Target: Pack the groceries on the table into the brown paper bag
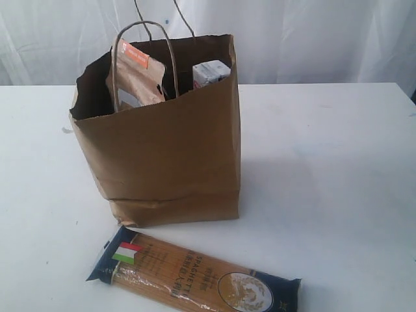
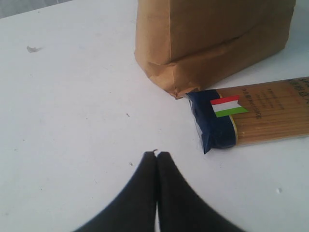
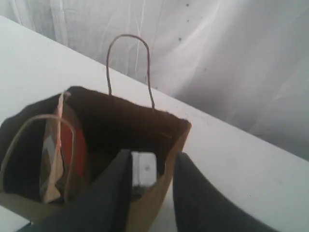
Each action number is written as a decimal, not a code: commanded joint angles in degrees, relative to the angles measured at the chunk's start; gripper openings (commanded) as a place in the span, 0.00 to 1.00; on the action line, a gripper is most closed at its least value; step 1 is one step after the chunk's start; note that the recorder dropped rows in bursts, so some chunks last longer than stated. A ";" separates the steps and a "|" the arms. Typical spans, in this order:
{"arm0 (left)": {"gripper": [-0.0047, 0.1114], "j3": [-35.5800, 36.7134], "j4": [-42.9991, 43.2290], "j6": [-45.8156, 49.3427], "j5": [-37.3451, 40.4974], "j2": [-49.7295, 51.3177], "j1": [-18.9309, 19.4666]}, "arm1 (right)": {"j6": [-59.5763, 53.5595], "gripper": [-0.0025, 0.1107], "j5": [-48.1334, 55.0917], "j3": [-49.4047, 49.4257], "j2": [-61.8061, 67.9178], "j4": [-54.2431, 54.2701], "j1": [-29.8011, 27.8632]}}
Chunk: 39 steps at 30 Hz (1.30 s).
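Above the bag (image 1: 175, 162) we hold our right jaws apart, empty — left jaws clenched near the spaghetti packet (image 1: 195, 276).

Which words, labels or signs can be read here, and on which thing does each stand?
"SPAGHETTI": on the long spaghetti packet; the smaller print beside it is blurred.
Green-white-red flag sticker, no words: same packet.
The orange label on the brown pouch: too blurred.
Print on the small white-purple carton: too small.
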 commanded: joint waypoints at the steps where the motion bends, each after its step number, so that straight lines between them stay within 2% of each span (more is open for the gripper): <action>1: 0.04 0.23 0.12 -0.09 -0.04 -0.26 0.10 | 0.59 0.11 1.13 9.51 -9.38 1.66 0.10; 4: 0.04 0.23 0.12 -0.09 -0.04 -0.26 0.10 | 2.06 0.02 -0.18 17.73 -16.46 3.73 0.10; 13: 0.04 0.23 0.12 -0.09 -0.04 -0.26 0.10 | 10.35 0.02 -4.56 41.72 -38.30 7.01 0.10; 19: 0.04 0.23 0.12 -0.09 -0.04 -0.26 0.10 | 17.41 0.02 -5.49 52.32 -48.91 7.27 0.10; 28: 0.04 0.23 0.12 -0.09 -0.04 -0.26 0.10 | 20.44 0.02 -7.63 61.31 -54.79 11.98 0.10; 39: 0.04 0.23 0.12 -0.09 -0.04 -0.26 0.10 | 21.28 0.02 -6.91 62.55 -54.79 13.87 0.10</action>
